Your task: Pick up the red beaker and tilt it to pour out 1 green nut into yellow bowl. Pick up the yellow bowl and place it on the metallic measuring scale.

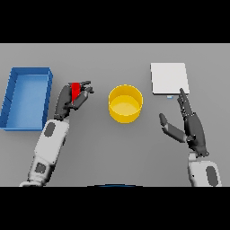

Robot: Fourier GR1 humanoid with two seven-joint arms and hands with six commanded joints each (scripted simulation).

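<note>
A: Where's the red beaker [76,90]?

B: In the left hand [72,99], fingers curled round it, mostly hidden. It sits left of the yellow bowl [126,103], apart from it, not over the rim.

A: Axis?

B: Looks tipped, mouth end toward the bowl, but too covered to be sure. No green nut visible anywhere.

A: So the pour?

B: My read: hand has to carry right until the mouth is above the bowl. Pour not done yet.

A: Right hand [191,126]?

B: Fingers straight, holding nothing, just below the metallic scale [169,78]. It's the nearer hand for bowl-to-scale. Blue bin [12,99] at far left, uninvolved.
</note>
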